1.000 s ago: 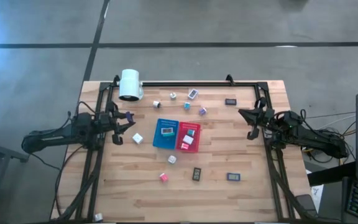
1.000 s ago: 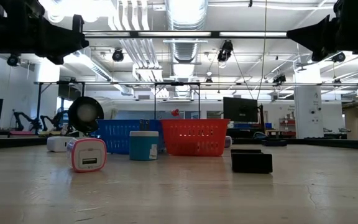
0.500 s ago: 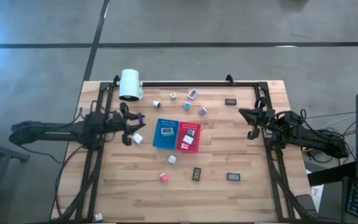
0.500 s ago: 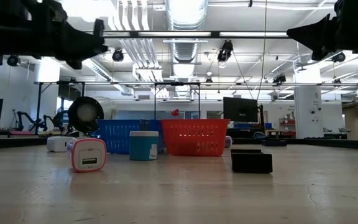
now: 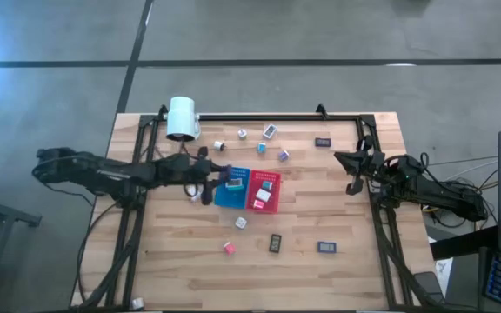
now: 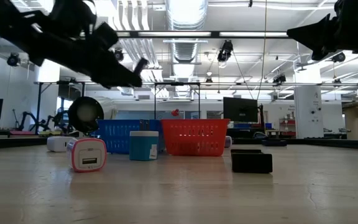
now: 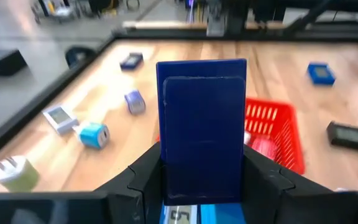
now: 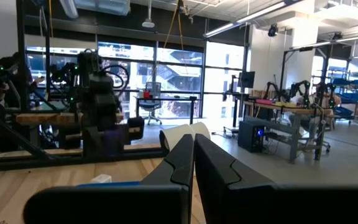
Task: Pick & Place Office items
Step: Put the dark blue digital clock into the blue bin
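The left gripper [image 7: 204,180] hangs above the blue tray [image 5: 225,195], jaws pinching a dark blue flat rectangle [image 7: 202,127] by its lower end, upright between them. It looks rigid, light and smooth-faced, so a grip across the narrow sides low on the body should hold, though a slick casing could slip if tilted. The red tray [image 5: 268,189] sits touching the blue one; other office items lie scattered over the surface [image 5: 355,269]. The right gripper [image 5: 353,165] waits at the right edge, jaws pressed together
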Controlling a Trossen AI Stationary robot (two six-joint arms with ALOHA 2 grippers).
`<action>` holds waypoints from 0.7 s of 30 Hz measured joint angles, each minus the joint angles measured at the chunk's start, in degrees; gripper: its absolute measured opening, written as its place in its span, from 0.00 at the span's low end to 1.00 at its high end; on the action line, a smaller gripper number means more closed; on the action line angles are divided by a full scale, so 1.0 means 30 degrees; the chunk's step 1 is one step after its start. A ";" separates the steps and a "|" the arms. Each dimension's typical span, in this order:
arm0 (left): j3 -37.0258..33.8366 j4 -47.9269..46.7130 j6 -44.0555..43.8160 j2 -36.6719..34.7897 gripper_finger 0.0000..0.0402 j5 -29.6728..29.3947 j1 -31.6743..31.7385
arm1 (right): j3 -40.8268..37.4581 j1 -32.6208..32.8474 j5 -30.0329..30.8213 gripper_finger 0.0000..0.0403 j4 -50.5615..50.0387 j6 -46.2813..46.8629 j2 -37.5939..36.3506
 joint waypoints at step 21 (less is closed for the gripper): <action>0.3495 -0.2083 -0.0499 0.7012 0.38 0.1033 0.0029 | -0.0038 0.0006 -0.0006 0.02 -0.0029 0.0007 0.0000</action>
